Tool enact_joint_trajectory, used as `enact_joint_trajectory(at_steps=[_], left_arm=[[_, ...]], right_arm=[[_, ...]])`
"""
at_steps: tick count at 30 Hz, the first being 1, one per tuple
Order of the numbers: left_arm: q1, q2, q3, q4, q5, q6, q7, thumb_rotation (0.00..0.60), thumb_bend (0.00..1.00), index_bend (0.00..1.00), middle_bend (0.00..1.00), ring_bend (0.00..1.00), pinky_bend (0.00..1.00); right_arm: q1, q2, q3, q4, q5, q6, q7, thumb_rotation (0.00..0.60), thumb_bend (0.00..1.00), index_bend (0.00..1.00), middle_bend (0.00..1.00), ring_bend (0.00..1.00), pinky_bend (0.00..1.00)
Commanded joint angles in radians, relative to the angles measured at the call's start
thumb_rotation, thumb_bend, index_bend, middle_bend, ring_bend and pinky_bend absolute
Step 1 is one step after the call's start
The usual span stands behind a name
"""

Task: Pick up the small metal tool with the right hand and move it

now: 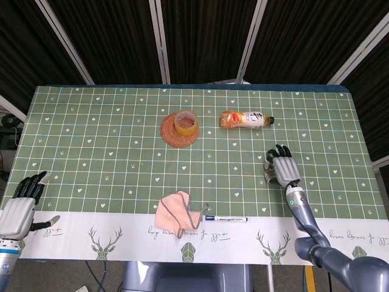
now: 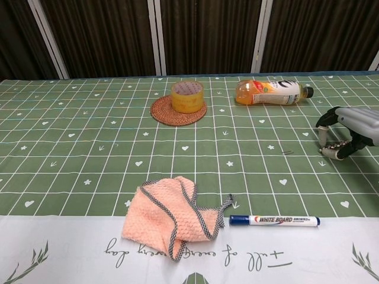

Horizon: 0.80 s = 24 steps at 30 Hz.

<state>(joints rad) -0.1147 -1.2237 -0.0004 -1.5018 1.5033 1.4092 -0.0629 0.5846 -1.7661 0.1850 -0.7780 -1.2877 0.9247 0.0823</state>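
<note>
The small metal tool (image 1: 268,172) is a greyish piece at the thumb side of my right hand (image 1: 284,167), right of the table's middle. In the chest view it shows as a shiny bit (image 2: 331,149) pinched between the thumb and the curled fingers of that hand (image 2: 350,131), low over the green cloth. Most of the tool is hidden by the fingers. My left hand (image 1: 21,204) hovers at the table's front left corner with its fingers straight and apart, holding nothing; the chest view does not show it.
An orange juice bottle (image 1: 246,118) lies on its side behind the right hand. A yellow tape roll (image 1: 185,122) sits on a woven coaster (image 1: 179,131). A pink cloth (image 1: 175,214) and a whiteboard marker (image 1: 226,218) lie near the front edge.
</note>
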Motion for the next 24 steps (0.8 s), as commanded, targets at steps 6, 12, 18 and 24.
enact_joint_trajectory(at_steps=[6,12,18,24], left_arm=[[0.000,0.000,-0.001,0.000,-0.003,-0.001,-0.003,0.600,0.09,0.00,0.00,0.00,0.00],[0.001,0.001,-0.002,-0.002,-0.005,-0.001,-0.009,0.600,0.09,0.00,0.00,0.00,0.00],[0.001,0.002,-0.002,-0.004,-0.006,-0.002,-0.011,0.600,0.09,0.00,0.00,0.00,0.00],[0.000,0.001,-0.003,-0.004,-0.008,-0.004,-0.009,0.600,0.09,0.00,0.00,0.00,0.00]], right_arm=[[0.001,-0.002,-0.002,0.004,-0.003,-0.001,0.000,0.600,0.29,0.49,0.20,0.00,0.00],[0.003,0.000,-0.002,-0.001,-0.003,-0.002,-0.008,0.600,0.30,0.44,0.20,0.00,0.00],[0.003,-0.002,-0.004,-0.005,-0.004,0.000,-0.013,0.600,0.30,0.46,0.20,0.00,0.00],[0.001,-0.006,-0.008,-0.004,-0.007,0.001,-0.014,0.600,0.29,0.50,0.20,0.00,0.00]])
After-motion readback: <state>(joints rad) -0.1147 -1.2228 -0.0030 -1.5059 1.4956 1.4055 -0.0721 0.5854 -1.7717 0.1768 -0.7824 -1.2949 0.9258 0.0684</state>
